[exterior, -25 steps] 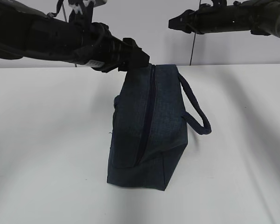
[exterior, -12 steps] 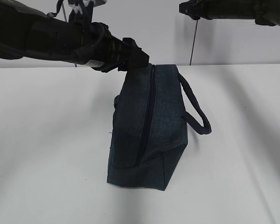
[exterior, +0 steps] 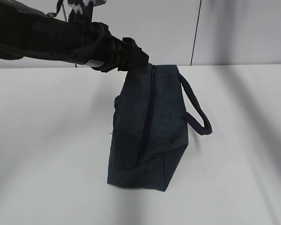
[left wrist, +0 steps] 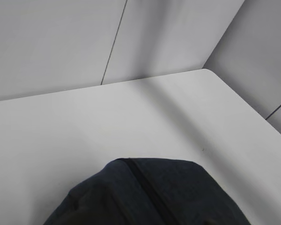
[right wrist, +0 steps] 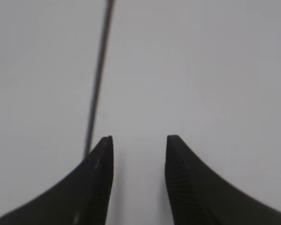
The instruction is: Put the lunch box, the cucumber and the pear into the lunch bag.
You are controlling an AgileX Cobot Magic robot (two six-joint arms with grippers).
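Note:
The navy lunch bag (exterior: 147, 126) stands on the white table (exterior: 51, 140) with its zipper (exterior: 149, 112) shut along the top and its loop handle (exterior: 196, 115) hanging to the right. My left gripper (exterior: 136, 60) presses onto the bag's far top corner. In the left wrist view the lunch bag (left wrist: 168, 197) covers the spot where the fingers lie, so they are hidden. My right gripper (right wrist: 139, 140) is open in the air facing the wall, with nothing between its fingers. The lunch box, the cucumber and the pear are out of view.
A pale wall with a dark vertical seam (exterior: 195, 33) closes the back of the table. The table's rounded far corner (left wrist: 208, 71) shows in the left wrist view.
The right arm has drawn back up and to the right, out of the exterior view. The left arm and the lunch bag have stayed put.

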